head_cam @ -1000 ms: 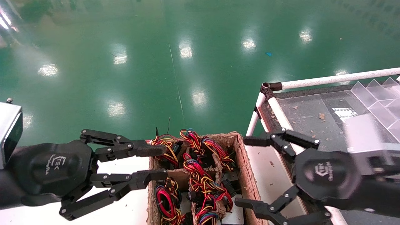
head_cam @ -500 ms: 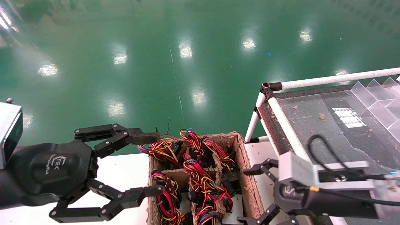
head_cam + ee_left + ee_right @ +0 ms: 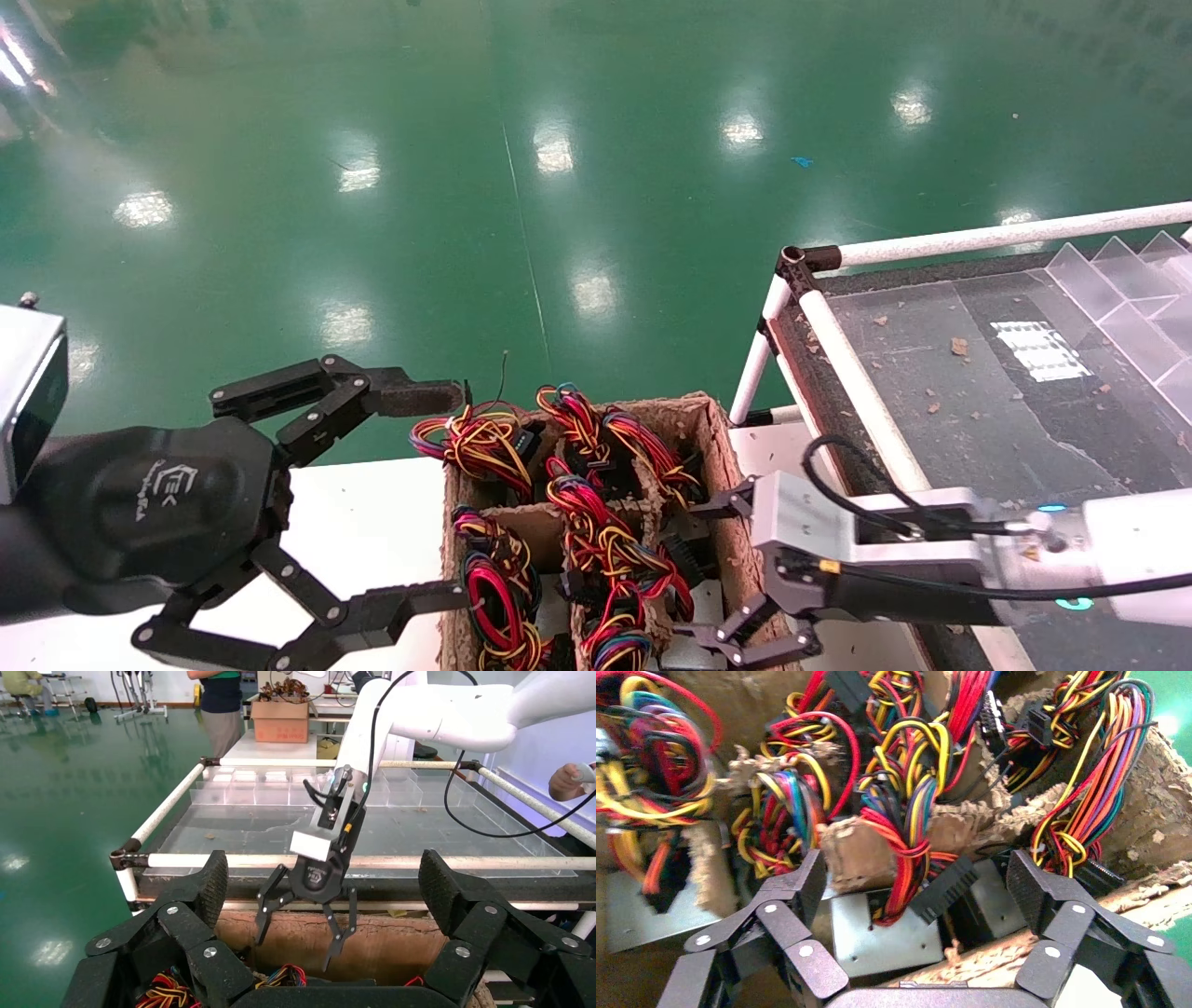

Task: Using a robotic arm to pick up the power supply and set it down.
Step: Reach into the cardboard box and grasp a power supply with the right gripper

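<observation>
A cardboard box with dividers holds several power supplies. Each is a grey metal case under a loop of red, yellow and black wires. My right gripper, on the white robotic arm, is open. It hangs over the box's right-hand compartments. In the right wrist view one power supply lies between the spread fingers of the right gripper, not touched. My left gripper is wide open at the box's left wall, holding nothing. The left wrist view shows the right gripper above the box's far wall.
The box sits on a white table. To its right stands a rack with white pipe rails and clear plastic dividers. Green floor lies beyond. A person and another box are far behind.
My right arm came down over the box's right side, gripper open. My left gripper's fingers spread wider apart.
</observation>
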Controlling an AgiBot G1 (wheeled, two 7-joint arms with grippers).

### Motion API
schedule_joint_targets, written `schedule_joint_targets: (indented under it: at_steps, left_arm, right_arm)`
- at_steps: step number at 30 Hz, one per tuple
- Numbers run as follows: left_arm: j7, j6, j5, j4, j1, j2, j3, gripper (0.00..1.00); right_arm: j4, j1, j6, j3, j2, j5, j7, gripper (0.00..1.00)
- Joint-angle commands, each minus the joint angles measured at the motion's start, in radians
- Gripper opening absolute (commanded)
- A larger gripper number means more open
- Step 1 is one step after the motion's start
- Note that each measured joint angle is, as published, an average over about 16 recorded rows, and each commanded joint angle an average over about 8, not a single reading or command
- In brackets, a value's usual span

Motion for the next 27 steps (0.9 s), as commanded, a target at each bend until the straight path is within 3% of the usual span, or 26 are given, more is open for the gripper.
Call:
schedule_joint_targets:
  at_steps: [1,11,27]
  left_arm:
    - [0.0,0.0,0.0,0.0,0.0,0.0,0.0,1.0]
    - [0.0,0.0,-0.001,0.0,0.0,0.0,0.001,1.0]
    - [0.001,-0.001,-0.001,0.0,0.0,-0.001,0.002,1.0]
  right_arm:
    - [0.001,-0.003,0.023,-0.004,-0.012,-0.019,-0.004,0.0]
    - [0.017,-0.025,0.103,-0.012,-0.053,-0.067,-0.005,0.0]
    - [0.011,-0.051,0.097,0.008,-0.041,-0.013,-0.009,0.0]
